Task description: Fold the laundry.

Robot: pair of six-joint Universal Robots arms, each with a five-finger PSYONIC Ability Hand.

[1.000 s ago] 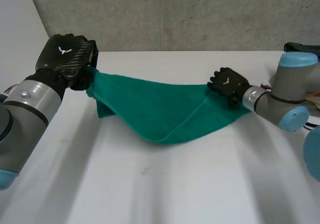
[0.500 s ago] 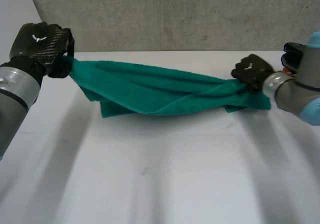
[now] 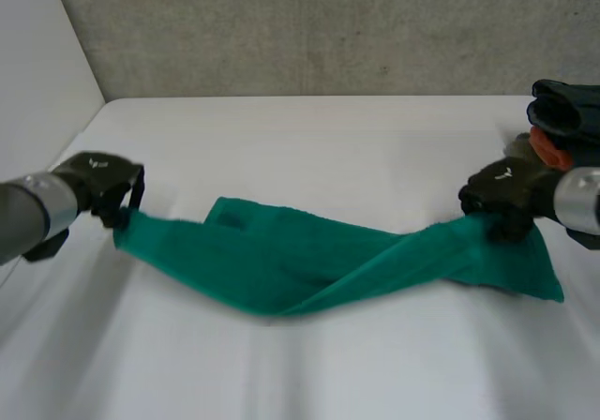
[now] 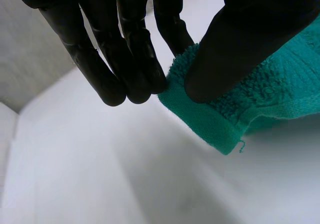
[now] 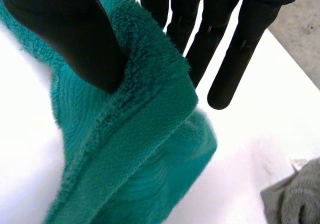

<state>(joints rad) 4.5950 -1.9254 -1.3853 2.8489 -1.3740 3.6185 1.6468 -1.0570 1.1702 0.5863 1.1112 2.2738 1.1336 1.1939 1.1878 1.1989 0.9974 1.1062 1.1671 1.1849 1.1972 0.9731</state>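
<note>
Both ends stay pinched: left robot hand and right robot hand have moved toward the surface's side edges. The green towel now hangs stretched but twisted over the surface, so flattening likely comes next.

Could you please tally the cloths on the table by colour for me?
Green towel: 1
Dark cloth: 1
Orange cloth: 1
Grey cloth: 1
Total: 4
</note>
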